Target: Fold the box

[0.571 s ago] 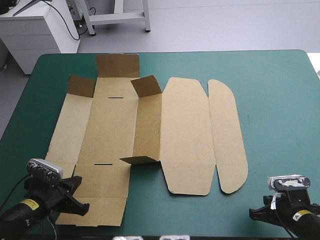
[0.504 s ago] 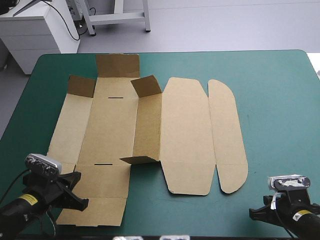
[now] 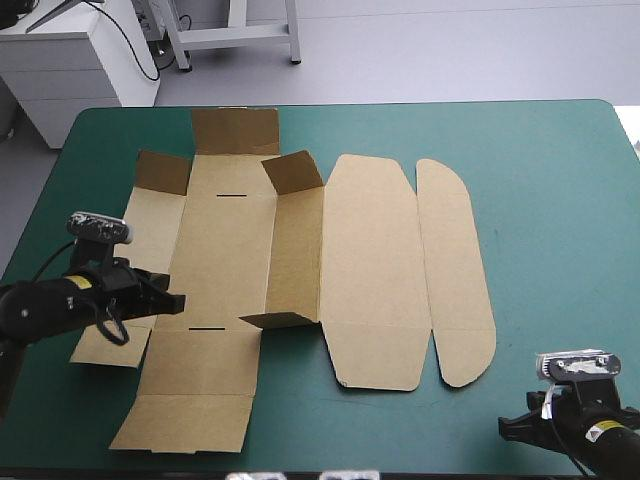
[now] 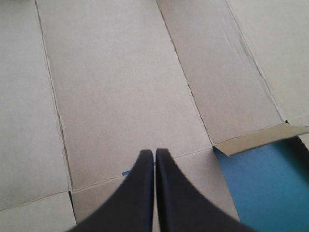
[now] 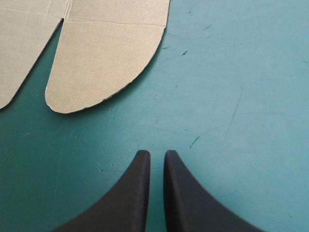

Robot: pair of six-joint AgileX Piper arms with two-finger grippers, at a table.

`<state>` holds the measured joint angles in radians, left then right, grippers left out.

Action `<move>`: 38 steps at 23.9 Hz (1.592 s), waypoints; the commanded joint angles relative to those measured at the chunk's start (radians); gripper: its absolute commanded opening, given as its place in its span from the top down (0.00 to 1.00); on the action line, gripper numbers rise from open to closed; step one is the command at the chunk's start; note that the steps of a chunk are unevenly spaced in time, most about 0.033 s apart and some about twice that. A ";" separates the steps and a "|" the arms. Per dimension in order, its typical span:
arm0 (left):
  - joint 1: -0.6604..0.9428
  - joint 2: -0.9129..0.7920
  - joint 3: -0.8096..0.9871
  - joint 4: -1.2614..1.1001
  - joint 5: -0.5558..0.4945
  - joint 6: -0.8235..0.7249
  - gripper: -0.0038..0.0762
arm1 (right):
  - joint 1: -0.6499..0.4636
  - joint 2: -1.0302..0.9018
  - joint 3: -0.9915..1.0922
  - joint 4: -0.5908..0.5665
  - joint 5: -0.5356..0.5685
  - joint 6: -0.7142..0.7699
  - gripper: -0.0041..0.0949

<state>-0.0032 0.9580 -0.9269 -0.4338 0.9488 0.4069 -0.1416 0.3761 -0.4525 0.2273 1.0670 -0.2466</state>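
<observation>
Two end effectors, one box, one surface; entries run left to right.

1. Left end effector [image 3: 176, 300]: black fingers together in a single point, clamped on nothing. It hovers over the box's left side panel [image 3: 135, 270], pointing in toward the base. Its own wrist view shows the tips [image 4: 154, 153] over bare brown board, just past a crease.

2. Box [image 3: 370, 260]: brown, spread across the middle of the teal-green surface [image 3: 560, 200] and mostly flat. One long wall [image 3: 295, 250] right of the base stands partly raised with its end tabs turned in. The small tab [image 3: 165, 172] at the far left corner is also up. The wide lid panel and the rounded flap [image 3: 455, 270] lie flat.

3. Right end effector [image 3: 510, 425]: fingers all but touching, holding nothing, parked on bare cover at the near right, well apart from the rounded flap [image 5: 106, 63].

Step in hand, as you may judge it: the early wall-raising stage, with the left side panel next. Your next move likely calls for getting the left tips under or against that panel's outer edge, so it hinges up at the crease without sliding the sheet.

Changes since the earlier frames: the left arm has travelled from the near left corner of the box to midway along its left side. The box and the right arm have not shifted.
</observation>
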 commanded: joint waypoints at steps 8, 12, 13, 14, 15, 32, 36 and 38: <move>0.150 0.351 -0.219 -0.056 -0.038 0.006 0.96 | 0.002 0.006 -0.027 0.013 -0.039 -0.010 0.87; 0.375 0.444 -0.252 -0.242 0.047 0.149 0.96 | 0.002 0.006 -0.027 0.013 -0.039 -0.010 0.87; 0.438 0.467 -0.252 -0.289 0.082 0.199 0.96 | 0.002 0.006 -0.027 0.013 -0.039 -0.010 0.87; 0.476 0.484 -0.252 -0.308 0.109 0.222 0.96 | 0.002 0.006 -0.027 0.013 -0.039 -0.010 0.87; 0.511 0.500 -0.252 -0.317 0.132 0.234 0.96 | 0.002 0.006 -0.027 0.013 -0.039 -0.010 0.87; 0.652 0.592 -0.252 -0.225 0.199 0.430 0.83 | 0.002 0.006 -0.027 0.013 -0.039 -0.010 0.87; 0.652 0.615 -0.252 -0.210 0.178 0.383 0.47 | 0.002 0.006 -0.027 0.013 -0.039 -0.010 0.87; 0.652 0.648 -0.252 -0.208 0.178 0.337 0.44 | 0.002 0.006 -0.027 0.013 -0.039 -0.010 0.87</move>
<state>0.6474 1.6139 -1.1513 -0.6025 1.1286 0.7833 -0.1416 0.3761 -0.4525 0.2273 1.0670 -0.2466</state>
